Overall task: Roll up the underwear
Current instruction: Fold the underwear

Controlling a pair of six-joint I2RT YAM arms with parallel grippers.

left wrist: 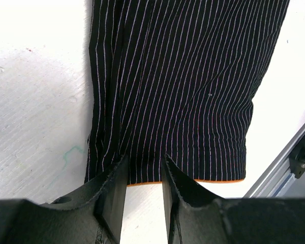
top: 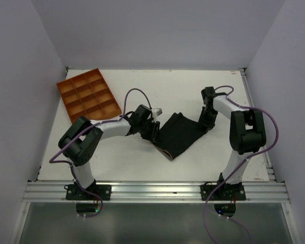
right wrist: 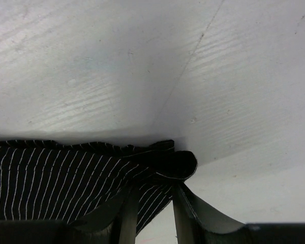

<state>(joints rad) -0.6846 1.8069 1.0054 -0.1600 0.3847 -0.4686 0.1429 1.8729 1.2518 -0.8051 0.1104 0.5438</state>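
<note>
The underwear (top: 180, 134) is a black pinstriped piece lying flat at the table's middle. In the left wrist view the underwear (left wrist: 183, 76) shows a thin orange hem along its near edge. My left gripper (top: 153, 132) is at its left edge. The left gripper (left wrist: 142, 162) has its jaws parted, with the tips over the hem and bare table showing between them. My right gripper (top: 207, 122) is at the far right corner. There the underwear (right wrist: 51, 178) is ruffled and lifted, and a curled corner bunches between the fingers of the right gripper (right wrist: 155, 188).
An orange compartment tray (top: 89, 95) sits at the back left. An aluminium rail (top: 152, 192) runs along the near table edge, and the rail (left wrist: 279, 168) also shows beside the garment's corner. White walls enclose the table on three sides.
</note>
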